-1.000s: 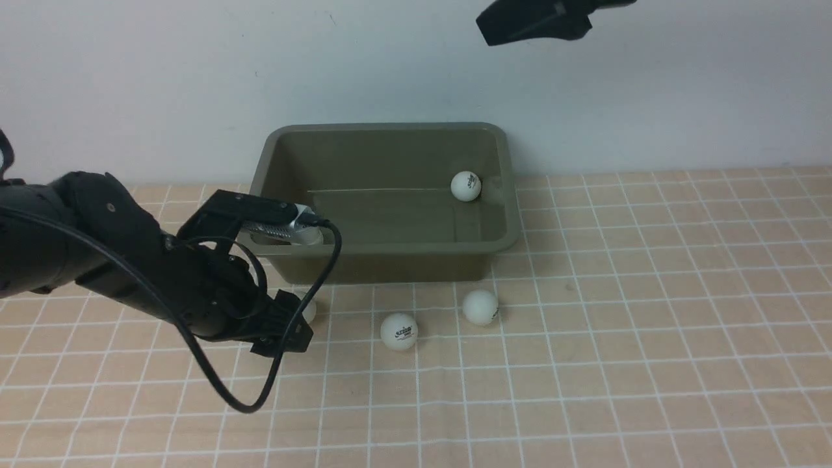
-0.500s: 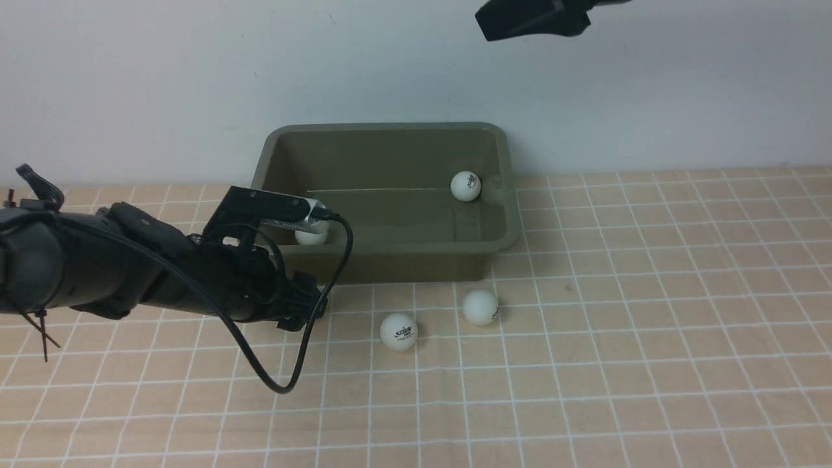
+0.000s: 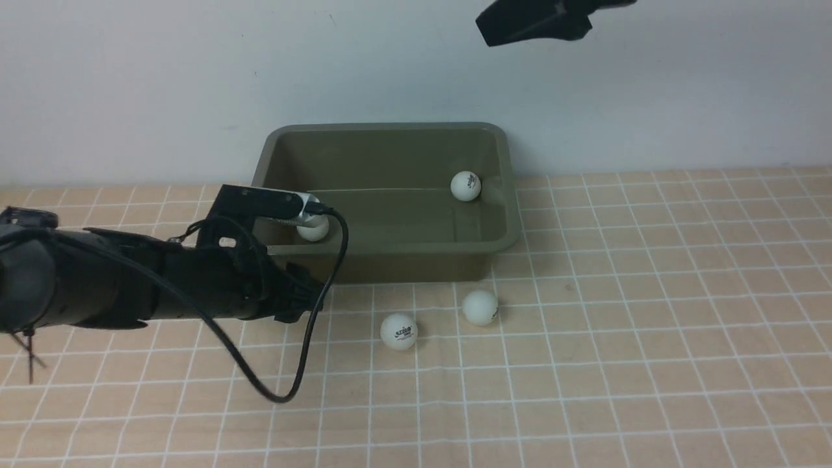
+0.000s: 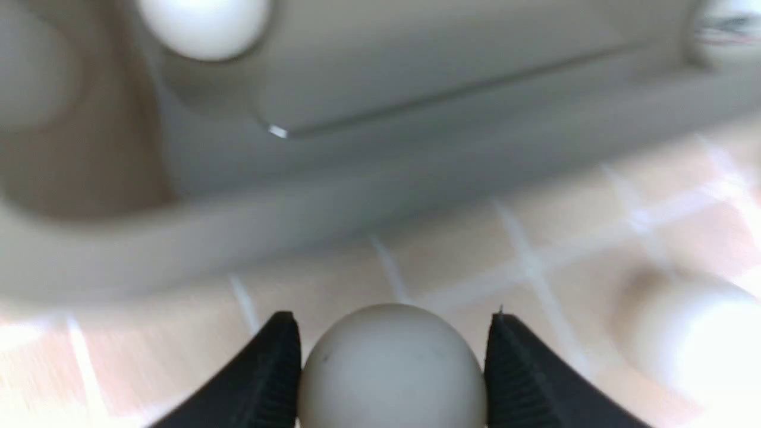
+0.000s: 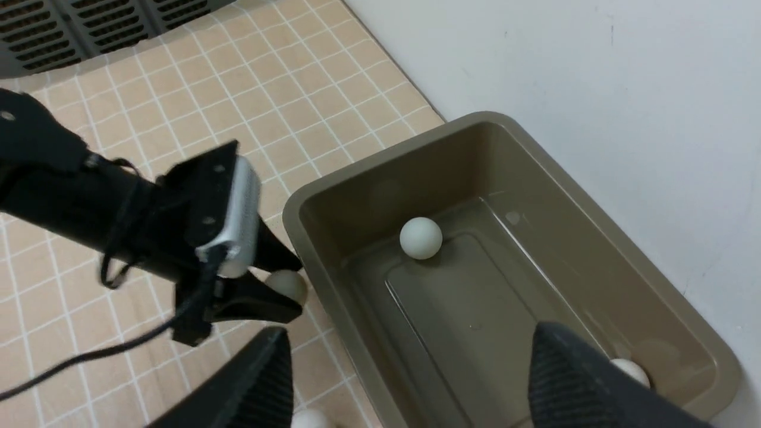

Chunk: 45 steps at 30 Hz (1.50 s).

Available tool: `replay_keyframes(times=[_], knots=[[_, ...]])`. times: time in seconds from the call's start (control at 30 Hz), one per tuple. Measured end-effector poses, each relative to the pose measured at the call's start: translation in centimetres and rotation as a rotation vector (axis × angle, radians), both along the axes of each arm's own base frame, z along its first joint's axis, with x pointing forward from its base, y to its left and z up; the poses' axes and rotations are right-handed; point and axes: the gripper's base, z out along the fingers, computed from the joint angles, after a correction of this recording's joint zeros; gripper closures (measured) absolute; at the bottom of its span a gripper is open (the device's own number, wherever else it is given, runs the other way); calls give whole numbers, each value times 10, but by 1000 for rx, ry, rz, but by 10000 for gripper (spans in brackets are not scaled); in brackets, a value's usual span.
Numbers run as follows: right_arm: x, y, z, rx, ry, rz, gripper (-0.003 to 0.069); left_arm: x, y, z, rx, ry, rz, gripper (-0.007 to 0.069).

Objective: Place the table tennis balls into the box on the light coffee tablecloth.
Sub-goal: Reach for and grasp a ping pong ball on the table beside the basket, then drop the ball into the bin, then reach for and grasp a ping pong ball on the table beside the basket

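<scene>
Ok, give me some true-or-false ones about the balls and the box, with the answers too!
1. Two balls sit inside the box. True.
2. The left jaws are empty. False: the left gripper is closed on a white ball.
3. The right gripper has open, empty jaws. True.
4. No balls lie on the cloth. False: two loose balls lie on the tablecloth in front of the box.

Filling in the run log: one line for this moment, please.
left gripper: shut on gripped ball by box front-left corner | right gripper: open, empty, above box | boxed balls: two | loose balls on tablecloth: two
</scene>
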Motion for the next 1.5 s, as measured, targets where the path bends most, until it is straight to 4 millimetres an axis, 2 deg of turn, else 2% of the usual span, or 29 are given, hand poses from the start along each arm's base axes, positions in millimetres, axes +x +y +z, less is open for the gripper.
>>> replay_keyframes(times=[0.1, 0.17, 0.2, 0.23, 0.27, 0.33, 0.43, 0.47, 0.5, 0.57, 0.63, 0.67, 0.8, 0.9, 1.03, 1.2, 1.23, 1.37, 1.4, 1.5], knots=[[-1, 0, 0, -3, 5, 5, 175, -39, -1, 9, -69, 48, -43, 305], [-1, 0, 0, -3, 5, 5, 175, -52, -3, 14, -106, 64, -67, 305], [-1, 0, 0, -3, 5, 5, 175, -68, -5, 21, -152, 84, -105, 305], [-1, 0, 0, -3, 5, 5, 175, -71, -5, 22, -156, 87, -111, 305], [-1, 0, 0, -3, 5, 5, 175, -78, -7, 33, -177, 66, -150, 305], [-1, 0, 0, -3, 5, 5, 175, -80, -7, 56, -176, -23, -172, 305], [-1, 0, 0, -3, 6, 6, 175, -65, -5, 81, -108, -165, -168, 305], [-1, 0, 0, -3, 6, 6, 175, -53, -4, 91, -72, -223, -162, 305], [-1, 0, 0, -4, 7, 7, 175, -52, -4, 90, -65, -223, -161, 305], [-1, 0, 0, -3, 7, 6, 175, -24, -6, 101, -17, -288, -170, 305], [-1, 0, 0, -3, 7, 6, 175, -5, -9, 101, -3, -301, -188, 305], [-1, 0, 0, -3, 7, 6, 175, 10, -12, 96, 4, -296, -205, 305], [-1, 0, 0, -3, 7, 6, 175, 47, -23, 81, 9, -291, -277, 299], [-1, 0, 0, -3, 7, 6, 175, 77, -32, 63, -22, -266, -323, 218], [-1, 0, 0, -3, 7, 6, 175, 89, -38, 58, -80, -223, -328, 178], [-1, 0, 0, -3, 7, 6, 175, 80, -39, 81, -97, -191, -357, 205], [-1, 0, 0, -3, 7, 6, 175, 70, -38, 95, -93, -163, -386, 230], [-1, 0, 0, -3, 7, 6, 175, 35, -36, 128, -88, -21, -461, 294], [-1, 0, 0, -3, 7, 6, 175, 33, -36, 129, -82, -16, -473, 297], [-1, 0, -1, -7, 2, 9, 175, 4, -38, 135, -51, 205, -520, 331]])
